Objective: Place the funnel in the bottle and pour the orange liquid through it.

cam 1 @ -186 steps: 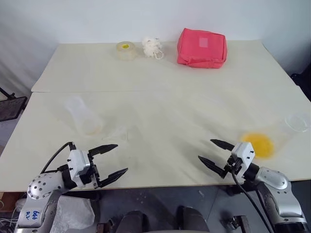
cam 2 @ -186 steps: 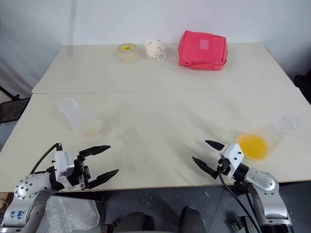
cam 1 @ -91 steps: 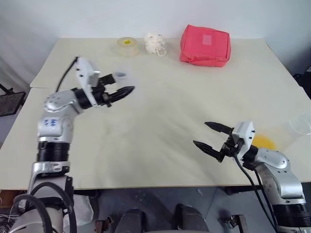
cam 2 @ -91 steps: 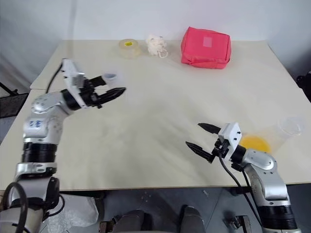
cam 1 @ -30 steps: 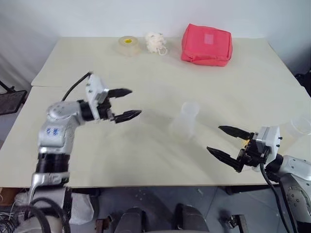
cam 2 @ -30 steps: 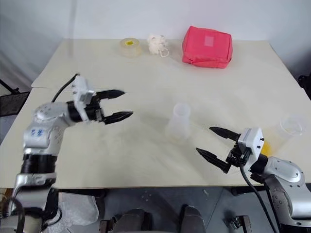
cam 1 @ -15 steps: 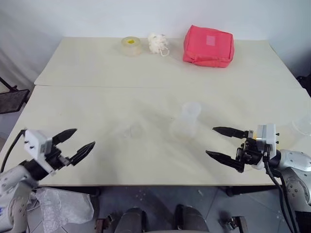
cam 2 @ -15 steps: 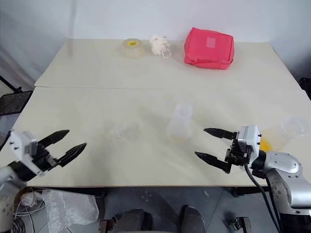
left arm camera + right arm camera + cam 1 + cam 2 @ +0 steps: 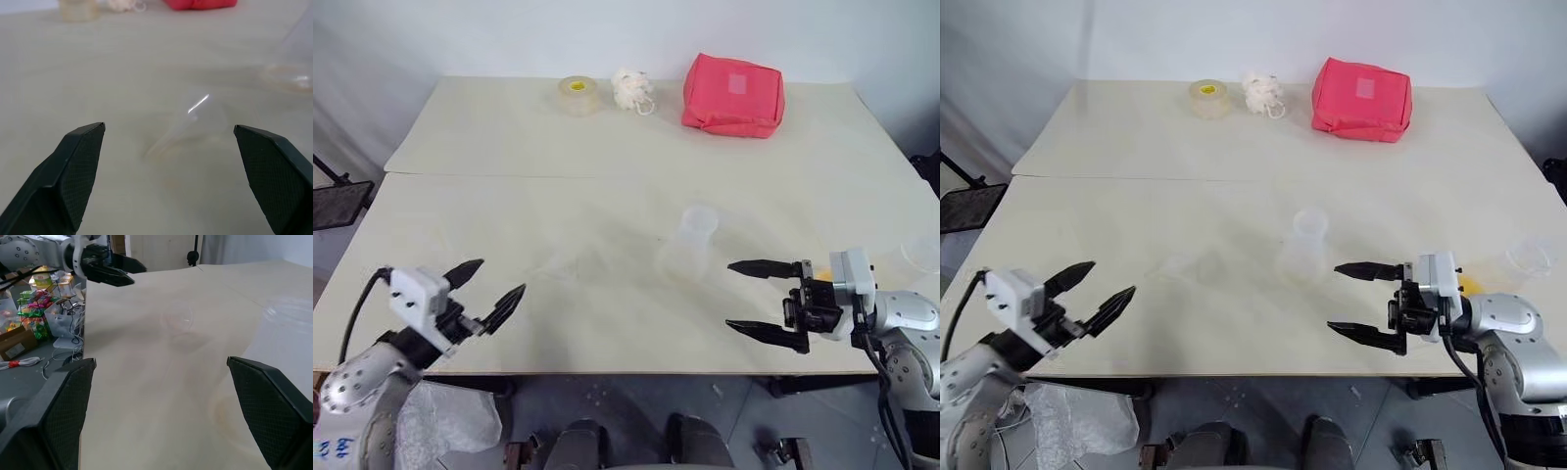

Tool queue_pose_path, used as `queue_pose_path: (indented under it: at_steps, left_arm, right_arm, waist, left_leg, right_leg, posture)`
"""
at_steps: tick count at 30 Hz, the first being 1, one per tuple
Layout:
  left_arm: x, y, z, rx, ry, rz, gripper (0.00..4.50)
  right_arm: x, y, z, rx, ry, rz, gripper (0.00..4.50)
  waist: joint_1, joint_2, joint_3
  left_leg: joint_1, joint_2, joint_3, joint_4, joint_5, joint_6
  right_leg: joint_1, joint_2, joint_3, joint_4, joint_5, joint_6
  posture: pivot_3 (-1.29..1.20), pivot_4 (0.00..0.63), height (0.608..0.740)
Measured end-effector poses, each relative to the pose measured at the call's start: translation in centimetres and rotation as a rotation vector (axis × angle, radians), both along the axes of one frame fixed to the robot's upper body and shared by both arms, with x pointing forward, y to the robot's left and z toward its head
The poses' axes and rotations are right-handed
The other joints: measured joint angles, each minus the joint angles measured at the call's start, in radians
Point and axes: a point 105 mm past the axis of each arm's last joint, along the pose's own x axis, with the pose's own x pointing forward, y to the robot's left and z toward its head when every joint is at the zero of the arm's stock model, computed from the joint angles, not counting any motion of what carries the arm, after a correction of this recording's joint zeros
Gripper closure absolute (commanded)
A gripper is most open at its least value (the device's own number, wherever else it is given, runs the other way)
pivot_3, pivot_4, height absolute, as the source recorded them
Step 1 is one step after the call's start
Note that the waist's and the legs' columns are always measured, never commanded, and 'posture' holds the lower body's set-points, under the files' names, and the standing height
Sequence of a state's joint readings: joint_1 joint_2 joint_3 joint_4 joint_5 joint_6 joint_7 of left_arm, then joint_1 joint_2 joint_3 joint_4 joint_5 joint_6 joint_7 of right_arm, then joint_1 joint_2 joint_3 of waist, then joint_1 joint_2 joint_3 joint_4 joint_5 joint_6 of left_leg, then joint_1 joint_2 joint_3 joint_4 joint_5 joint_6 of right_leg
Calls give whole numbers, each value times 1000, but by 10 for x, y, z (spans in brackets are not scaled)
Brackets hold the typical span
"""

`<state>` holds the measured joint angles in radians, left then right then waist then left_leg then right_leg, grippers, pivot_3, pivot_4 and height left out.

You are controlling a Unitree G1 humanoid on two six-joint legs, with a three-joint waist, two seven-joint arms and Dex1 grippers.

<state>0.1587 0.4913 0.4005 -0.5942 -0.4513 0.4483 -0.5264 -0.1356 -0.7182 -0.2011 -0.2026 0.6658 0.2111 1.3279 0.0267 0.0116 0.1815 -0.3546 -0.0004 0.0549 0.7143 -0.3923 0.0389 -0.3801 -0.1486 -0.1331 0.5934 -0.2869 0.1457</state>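
The clear bottle (image 9: 690, 245) stands upright at the middle of the table, its neck open. The small see-through funnel (image 9: 193, 122) lies on its side on the table left of the bottle, faintly visible (image 9: 1185, 264). My left gripper (image 9: 496, 279) hovers open at the near left edge, pointing at the funnel from a distance. At the near right, my right gripper (image 9: 731, 294) is open, empty and pointing left, just short of the bottle. The orange liquid (image 9: 1467, 285) sits in a wide clear cup (image 9: 1526, 257) behind the right gripper, partly hidden by it.
A red pouch (image 9: 732, 93), a roll of tape (image 9: 578, 95) and a white fluffy ball (image 9: 631, 90) line the far edge. A seam crosses the table (image 9: 509, 174) beyond the bottle. Clutter lies on the floor past the left edge.
My left arm drew back from the middle of the table to the near left edge, open and empty. My right gripper turned further to the left. The bottle stayed put.
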Motion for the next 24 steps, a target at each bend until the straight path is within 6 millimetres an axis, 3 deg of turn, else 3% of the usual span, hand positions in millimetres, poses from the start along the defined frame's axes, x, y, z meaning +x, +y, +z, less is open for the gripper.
queue_pose_path:
  at_steps: [6,12,17,24]
  left_arm:
    - [24,-35,7,75,6,43,19]
    - [37,-49,-15,215,154,125,19]
    - [38,-56,-27,262,236,145,19]
    - [37,-55,-28,283,260,161,19]
  right_arm:
    - [3,0,-2,-8,-9,-13,0]
    - [5,2,-4,-9,-3,-19,0]
    - [6,4,-7,-12,3,-28,0]
    - [7,3,-9,-19,6,-44,0]
  waist:
    - [-1,0,0]
    - [1,0,0]
    - [0,0,0]
    - [0,0,0]
  left_leg:
    - [1,0,0,0,0,0]
    - [1,0,0,0,0,0]
    - [1,0,0,0,0,0]
    - [1,0,0,0,0,0]
  right_leg:
    - [1,0,0,0,0,0]
    - [1,1,0,0,0,0]
    - [1,1,0,0,0,0]
    - [1,1,0,-1,0,0]
  posture:
    - [0,150,740]
    - [0,150,740]
    - [0,150,740]
    - [0,150,740]
